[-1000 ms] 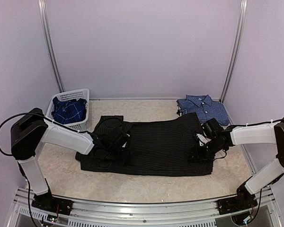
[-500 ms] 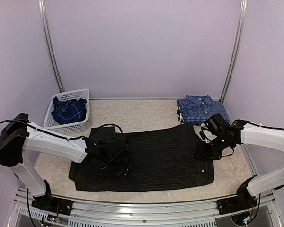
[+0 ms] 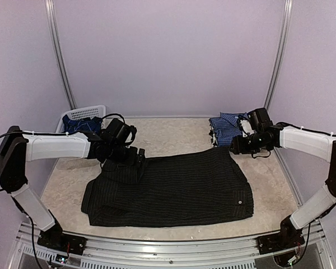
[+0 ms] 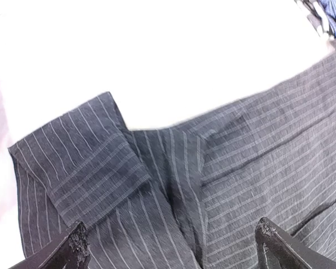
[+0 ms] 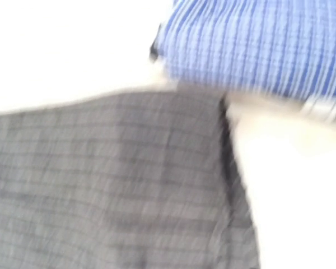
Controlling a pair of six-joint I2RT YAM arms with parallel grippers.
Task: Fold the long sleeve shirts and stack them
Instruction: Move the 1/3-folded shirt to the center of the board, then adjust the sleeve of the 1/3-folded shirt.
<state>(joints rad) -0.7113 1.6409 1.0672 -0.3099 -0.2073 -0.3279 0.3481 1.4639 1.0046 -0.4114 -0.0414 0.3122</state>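
1. Three shirts are in view. The black pinstriped shirt (image 3: pixel 173 188) lies spread flat across the middle of the desk (image 3: pixel 168 129), with its left side folded over in layers.
2. Just beyond that shirt's far right corner sits the folded blue-and-white checked shirt (image 3: pixel 225 128). Beyond its far left corner, the dark blue plaid shirt (image 3: pixel 77 124) lies bunched in a white lattice basket (image 3: pixel 85 112).
3. The left tool (image 3: pixel 135 158) hovers over the pinstriped shirt's far left edge, fingers spread wide, released and gripping nothing. Its wrist view shows a sleeve cuff (image 4: pixel 84 162) below.
4. The right tool (image 3: pixel 236 147) hangs above the pinstriped shirt's far right corner. It is released, partly open, not clenched.
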